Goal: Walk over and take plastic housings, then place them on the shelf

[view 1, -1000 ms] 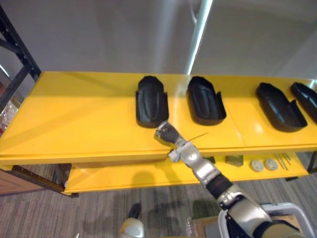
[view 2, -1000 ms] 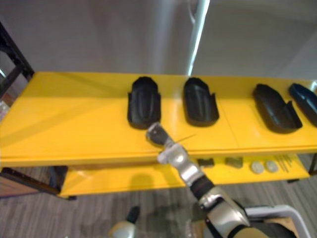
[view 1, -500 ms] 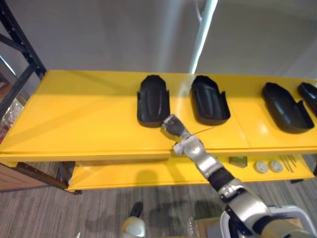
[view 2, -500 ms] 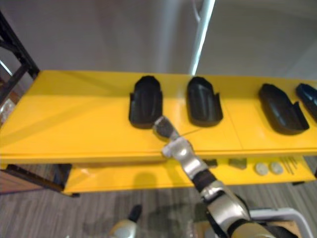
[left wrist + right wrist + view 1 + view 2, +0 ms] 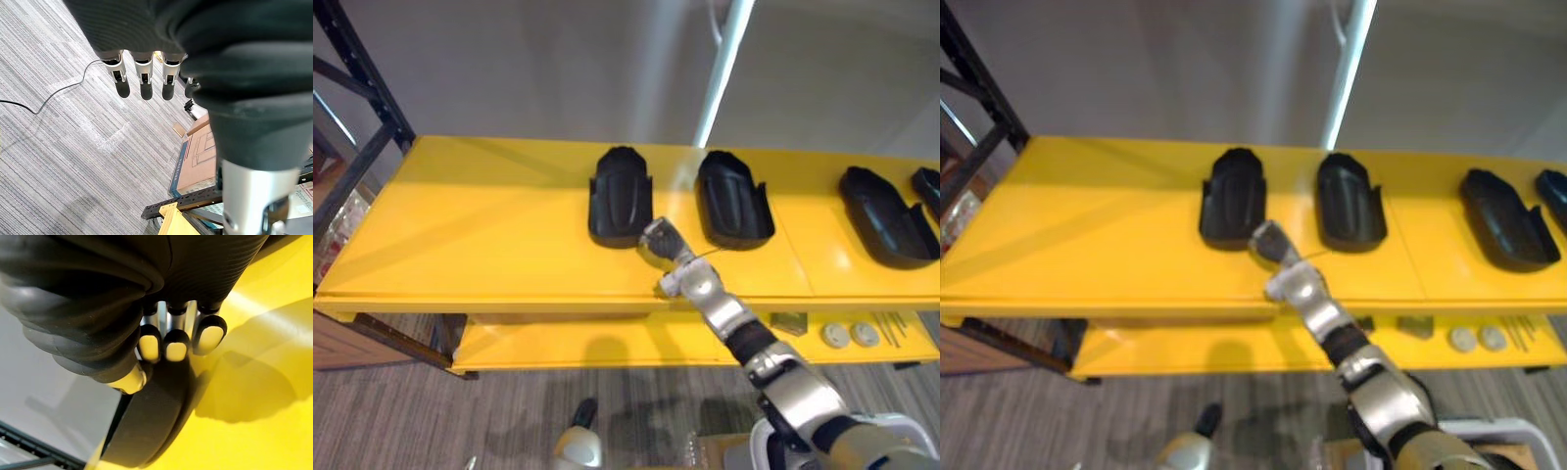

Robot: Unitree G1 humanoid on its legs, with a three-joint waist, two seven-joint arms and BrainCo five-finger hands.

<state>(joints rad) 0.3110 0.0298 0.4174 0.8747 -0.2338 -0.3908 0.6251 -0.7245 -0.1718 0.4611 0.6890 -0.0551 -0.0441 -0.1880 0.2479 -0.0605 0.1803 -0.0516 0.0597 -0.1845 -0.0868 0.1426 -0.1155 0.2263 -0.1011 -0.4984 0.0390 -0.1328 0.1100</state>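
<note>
Reaching further in, the right hand is nearing the plastic housing at its eleven o'clock on the yellow table — fingers loose, empty. It's looking light, stiff, slick — pinching its rim seems best.

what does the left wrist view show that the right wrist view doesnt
Left wrist view: the left hand, fingers straight, hanging over grey carpet with a cardboard box on it. Right wrist view: the right hand close to a black plastic housing on the yellow shelf. Both: each hand's dark ribbed cover and dark-tipped fingers, holding nothing.
</note>
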